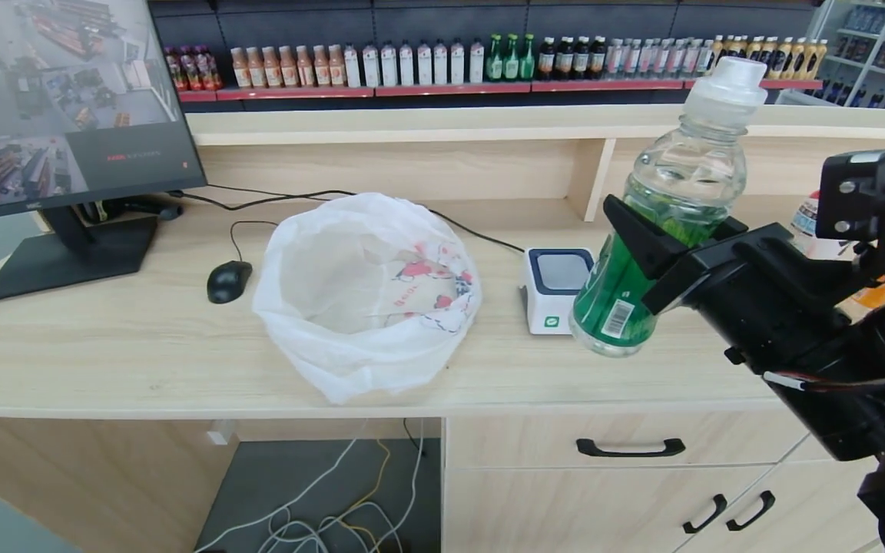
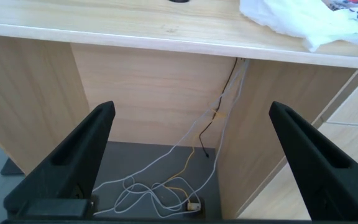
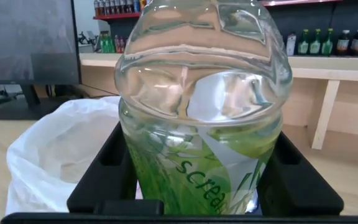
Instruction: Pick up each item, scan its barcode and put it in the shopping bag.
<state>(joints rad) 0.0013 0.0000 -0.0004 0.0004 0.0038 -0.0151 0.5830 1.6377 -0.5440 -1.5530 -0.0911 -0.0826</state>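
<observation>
Wooden counter (image 1: 104,361). White shopping bag (image 1: 366,296) sits open mid-counter. Right gripper (image 1: 677,238) pinches green-labelled bottle (image 1: 665,207), tilted, raised just beside scanner (image 1: 554,288). Left gripper (image 2: 191,109) spread wide, low before counter front.

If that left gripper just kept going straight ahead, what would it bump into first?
Probably the thin cables hanging under the light wooden counter, or the wooden back panel just behind them. The open left gripper points into that gap; depth is unclear.
</observation>
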